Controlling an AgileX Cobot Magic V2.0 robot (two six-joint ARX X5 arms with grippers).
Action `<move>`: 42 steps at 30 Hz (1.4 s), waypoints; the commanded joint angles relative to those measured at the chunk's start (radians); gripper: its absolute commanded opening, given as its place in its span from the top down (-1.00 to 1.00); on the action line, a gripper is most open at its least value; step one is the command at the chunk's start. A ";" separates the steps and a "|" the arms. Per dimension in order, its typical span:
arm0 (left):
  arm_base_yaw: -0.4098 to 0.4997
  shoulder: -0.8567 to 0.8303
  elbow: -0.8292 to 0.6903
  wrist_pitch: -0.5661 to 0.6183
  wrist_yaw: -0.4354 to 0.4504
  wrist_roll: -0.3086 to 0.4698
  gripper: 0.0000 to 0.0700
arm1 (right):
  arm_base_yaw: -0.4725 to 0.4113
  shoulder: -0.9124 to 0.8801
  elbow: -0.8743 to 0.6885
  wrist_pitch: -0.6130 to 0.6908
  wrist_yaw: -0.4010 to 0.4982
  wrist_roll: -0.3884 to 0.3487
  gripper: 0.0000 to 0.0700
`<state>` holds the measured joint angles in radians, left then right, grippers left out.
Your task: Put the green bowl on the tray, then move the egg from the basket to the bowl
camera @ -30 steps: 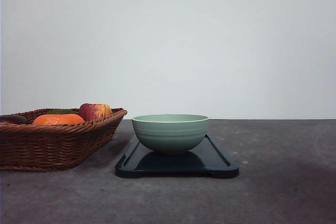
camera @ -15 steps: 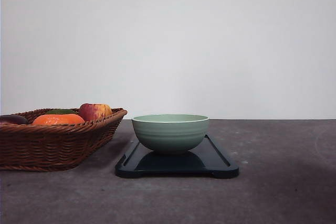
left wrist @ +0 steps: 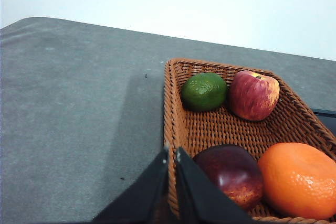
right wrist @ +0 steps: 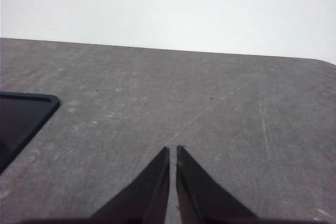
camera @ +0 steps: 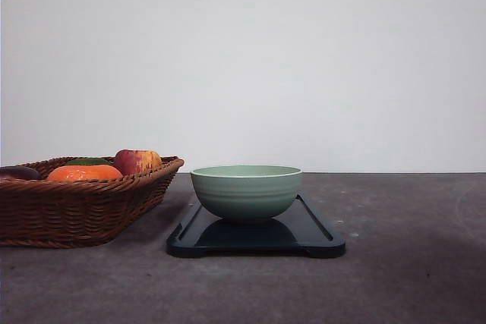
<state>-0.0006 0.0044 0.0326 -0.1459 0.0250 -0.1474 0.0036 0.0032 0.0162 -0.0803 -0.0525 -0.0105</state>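
Observation:
The pale green bowl (camera: 246,191) stands upright on the dark tray (camera: 304,234) in the middle of the table. To its left sits the brown wicker basket (camera: 76,206), also seen close up (left wrist: 184,124) in the left wrist view. No egg shows among the fruit; it is hidden or out of view. My left gripper (left wrist: 172,153) is shut, empty, hovering over the basket's near rim. My right gripper (right wrist: 172,153) is shut and empty over bare table, with a corner of the tray (right wrist: 21,116) off to one side.
The basket holds a green lime (left wrist: 204,91), a red apple (left wrist: 253,95), a dark purple fruit (left wrist: 231,174) and an orange (left wrist: 299,179). Grey table (camera: 410,278) extends to the right of the tray. A white wall stands behind.

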 commanded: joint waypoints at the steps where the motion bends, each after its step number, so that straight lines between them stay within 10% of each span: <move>1: 0.000 -0.001 -0.017 0.010 -0.002 -0.003 0.96 | 0.000 0.000 -0.005 0.006 0.001 0.011 0.96; 42: 0.000 -0.001 -0.017 0.010 -0.002 -0.003 0.96 | 0.000 0.000 -0.005 0.006 0.001 0.011 0.96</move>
<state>-0.0006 0.0044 0.0326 -0.1459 0.0250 -0.1474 0.0036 0.0032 0.0162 -0.0803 -0.0525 -0.0105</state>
